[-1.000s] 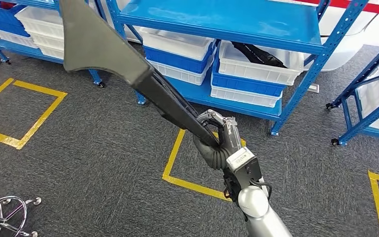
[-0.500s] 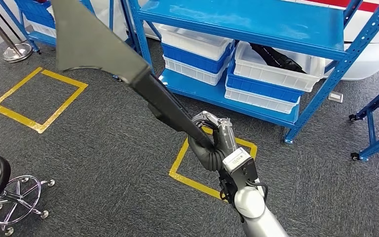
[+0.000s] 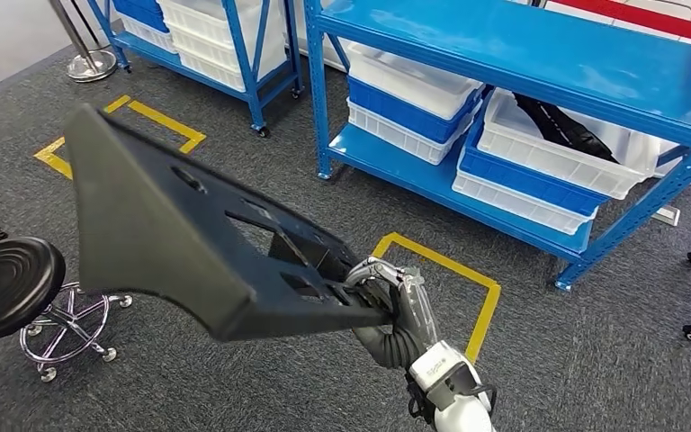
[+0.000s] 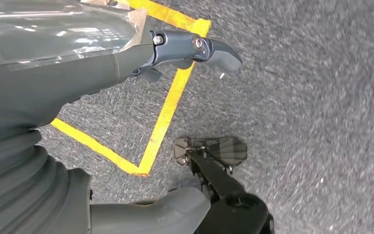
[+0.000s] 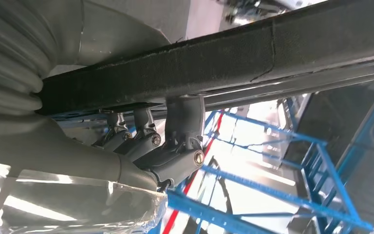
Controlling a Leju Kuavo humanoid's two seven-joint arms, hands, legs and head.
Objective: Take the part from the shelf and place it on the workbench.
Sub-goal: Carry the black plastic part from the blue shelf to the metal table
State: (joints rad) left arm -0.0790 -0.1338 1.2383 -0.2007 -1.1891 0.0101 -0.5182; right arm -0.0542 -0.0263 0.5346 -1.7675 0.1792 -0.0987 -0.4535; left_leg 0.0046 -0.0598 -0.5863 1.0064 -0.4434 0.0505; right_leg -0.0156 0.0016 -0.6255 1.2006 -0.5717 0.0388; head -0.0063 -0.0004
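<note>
Right hand: the right hand [image 3: 394, 310], low and right of centre in the head view, has its fingers [image 5: 173, 146] wrapped round the narrow end of the part [image 3: 189, 238], gripping it.
Left hand: the left hand [image 4: 53, 73] hangs over the carpet with nothing in it; I cannot tell how far its fingers are curled.
Part: a long dark panel, off the shelf, carried in the air and reaching from the hand toward the left of the frame, broad end outermost.
Grip risk: all that length hangs off one end, so I'd guess it could twist or slip in the fingers.
Stool: the black stool [image 3: 4, 283] at the lower left sits just under the broad end; a dip or a swing could clip it.
Shelf: the blue shelf [image 3: 504, 45] with its white bins [image 3: 558, 153] fills the upper right, well apart from the part.
Tabletop: no workbench in sight, so the placing is not yet done.
</note>
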